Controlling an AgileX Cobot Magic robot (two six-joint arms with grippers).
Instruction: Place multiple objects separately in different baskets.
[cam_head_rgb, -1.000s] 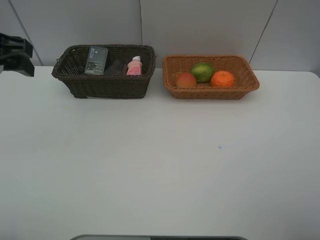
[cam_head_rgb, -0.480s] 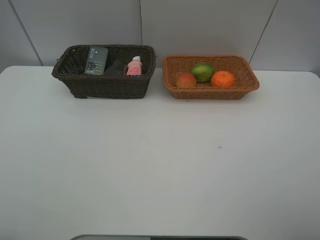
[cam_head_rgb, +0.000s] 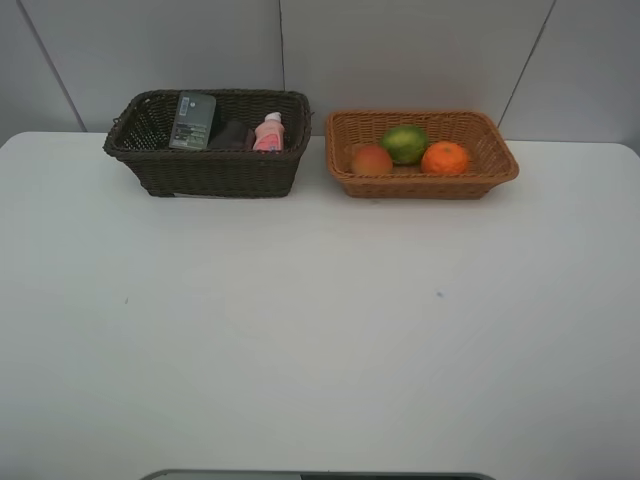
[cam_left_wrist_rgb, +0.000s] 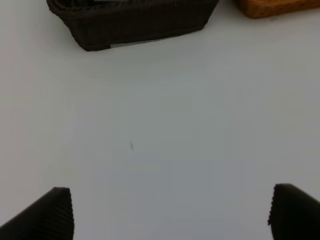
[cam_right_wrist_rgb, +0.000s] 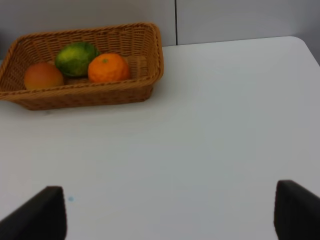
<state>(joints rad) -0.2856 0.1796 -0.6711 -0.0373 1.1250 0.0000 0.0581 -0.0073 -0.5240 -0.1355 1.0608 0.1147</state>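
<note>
The dark brown basket (cam_head_rgb: 215, 172) stands at the back left and holds a flat grey-green calculator-like object, a dark tumbler-like object (cam_head_rgb: 230, 135) and the small pink bottle (cam_head_rgb: 268, 133). The light tan basket (cam_head_rgb: 425, 184) to its right holds the peach-like fruit (cam_head_rgb: 371, 160), the green lime-like fruit (cam_head_rgb: 404, 143) and the orange (cam_head_rgb: 445, 157). Neither gripper shows in the high view. The left gripper (cam_left_wrist_rgb: 175, 215) is open and empty over bare table, short of the dark basket (cam_left_wrist_rgb: 135, 22). The right gripper (cam_right_wrist_rgb: 170, 212) is open and empty, well back from the tan basket (cam_right_wrist_rgb: 85, 95).
The white table (cam_head_rgb: 320, 330) stretches in front of both baskets, which stand near the grey back wall with a narrow gap between them. A corner of the tan basket (cam_left_wrist_rgb: 270, 6) shows in the left wrist view.
The left arm, visible at the far left edge of the high view one second ago, has withdrawn out of that view. The baskets and their contents have not moved.
</note>
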